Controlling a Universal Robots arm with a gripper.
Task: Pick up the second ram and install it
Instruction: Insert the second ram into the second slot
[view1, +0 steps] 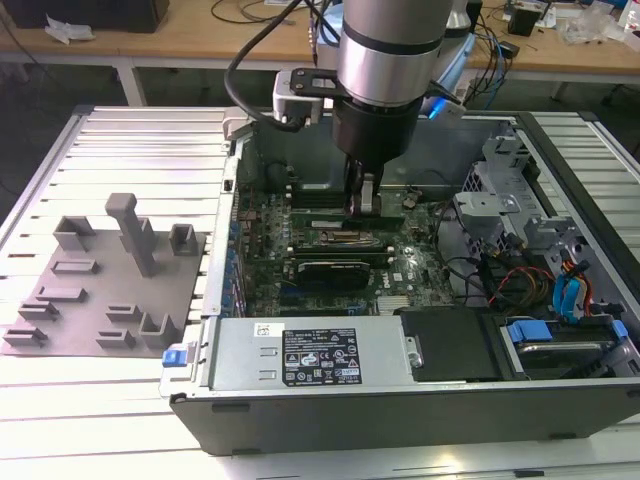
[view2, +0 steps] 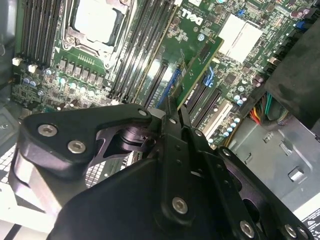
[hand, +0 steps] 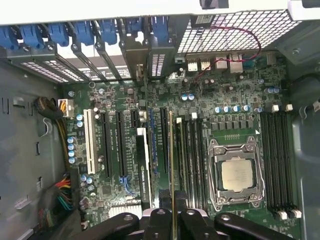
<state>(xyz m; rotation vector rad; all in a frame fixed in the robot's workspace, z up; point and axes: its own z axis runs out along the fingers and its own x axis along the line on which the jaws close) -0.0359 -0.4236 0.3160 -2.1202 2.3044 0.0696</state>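
Observation:
The second ram (view2: 200, 62) is a slim green board with dark chips, held on edge between my fingers above the motherboard (view1: 270, 260). In the first wrist view the second ram (hand: 171, 150) shows edge-on as a thin line over the black memory slots (hand: 192, 160) beside the CPU socket (hand: 237, 175). My gripper (view1: 362, 203) reaches straight down into the open computer case (view1: 400, 410), shut on the stick. Both wrist views show the gripper (view2: 175, 107) (hand: 172, 215) clamping the board. I cannot tell whether the stick touches a slot.
A grey fixture plate (view1: 100, 290) with grey blocks lies on the slatted table at the exterior view's left. Inside the case are a power supply (view1: 310, 355), a black expansion card (view1: 330, 270), a drive cage (view1: 500, 190) and loose cables (view1: 510, 280).

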